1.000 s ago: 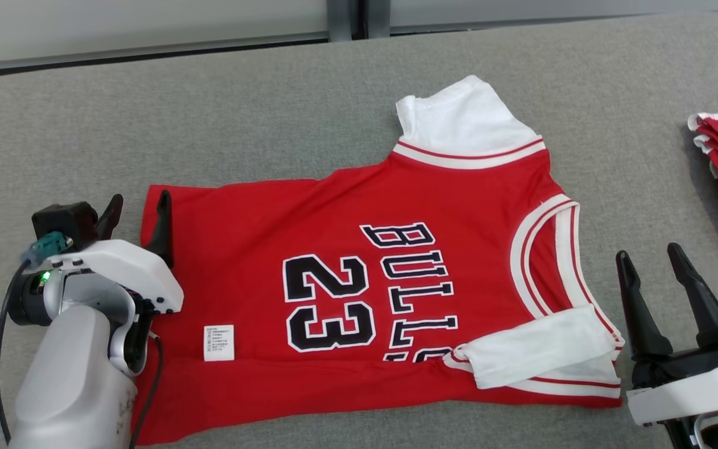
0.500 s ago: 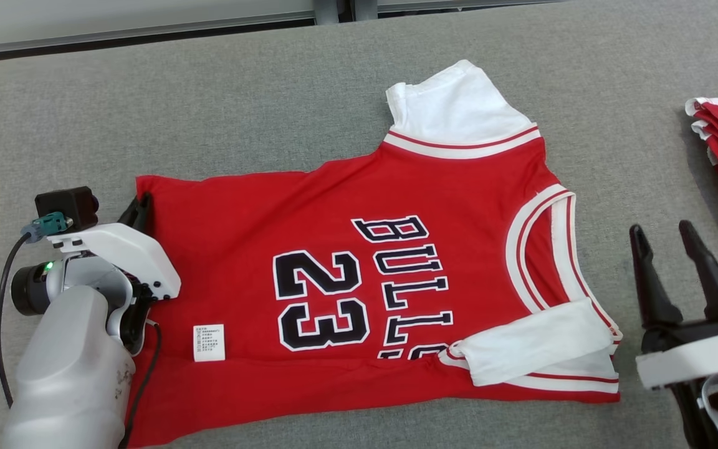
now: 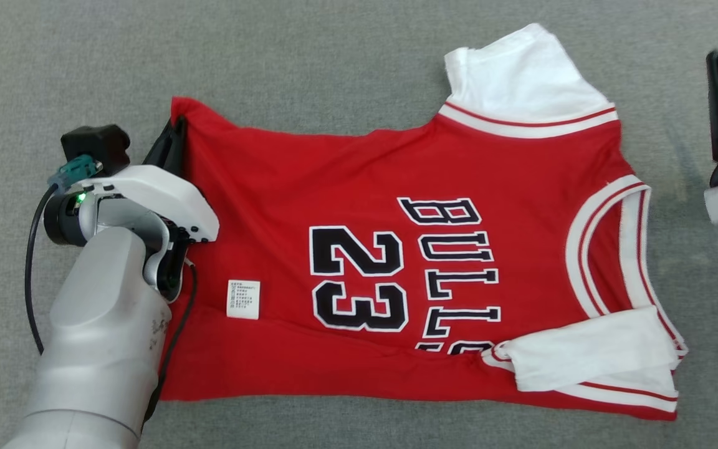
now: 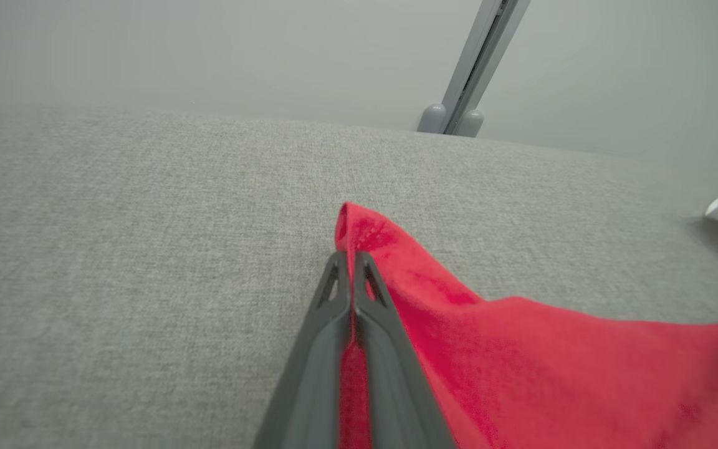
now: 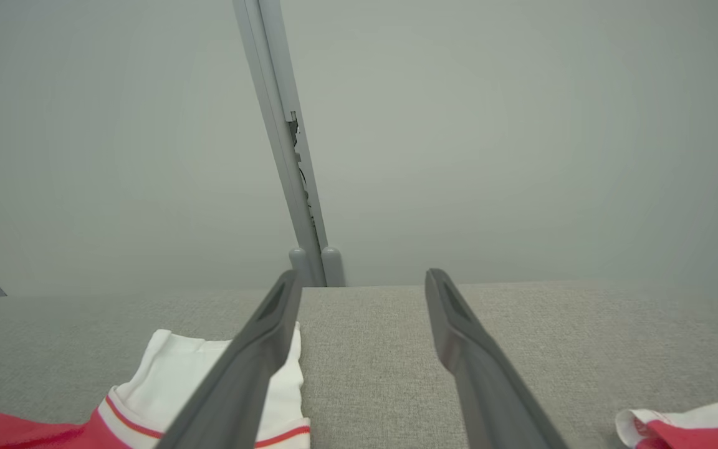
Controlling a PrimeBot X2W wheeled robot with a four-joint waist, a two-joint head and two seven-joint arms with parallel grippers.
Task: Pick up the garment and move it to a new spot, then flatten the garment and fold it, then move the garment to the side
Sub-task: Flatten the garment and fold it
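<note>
Left wrist view: left pincer (image 4: 351,257) tight on garment (image 4: 521,349) corner

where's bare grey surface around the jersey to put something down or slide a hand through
Widest bare patch: the grey surface beyond the far edge of the jersey, between the left gripper and the white sleeve. Also free: the far left, outside the left arm. Crowded: the narrow strip between the collar and the right gripper.
</note>
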